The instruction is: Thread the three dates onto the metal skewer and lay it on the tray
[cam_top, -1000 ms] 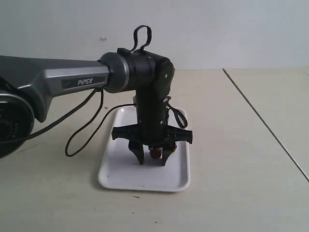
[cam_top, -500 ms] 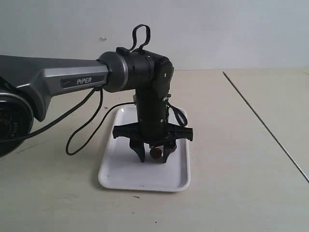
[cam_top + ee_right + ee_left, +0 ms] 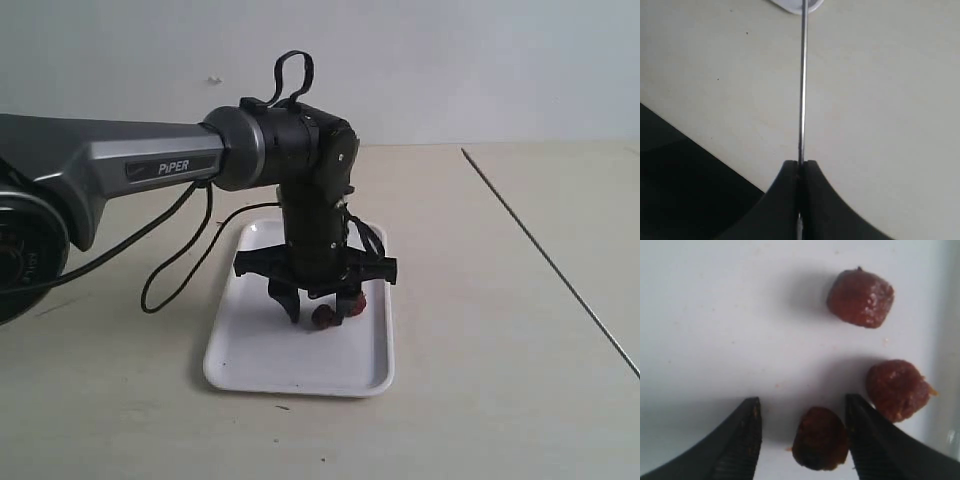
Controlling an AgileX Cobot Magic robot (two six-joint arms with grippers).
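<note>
Red-brown date (image 3: 820, 438) sits on the tray (image 3: 715, 315), right between the jaws of the wide-open left claw (image 3: 802, 403); right claw (image 3: 799, 165) clamps tight on the skewer (image 3: 802, 90).

The left arm (image 3: 110, 165) reaches in level, wrist bent down, apparently near vertical; the left claw (image 3: 313, 308) hangs with jaws spread wide. The right claw (image 3: 800, 166) is pinched tight on the metal skewer (image 3: 802, 90).

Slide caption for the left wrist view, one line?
Open left tool straddles one date on the white tray; second date and third date lie nearby.
</note>
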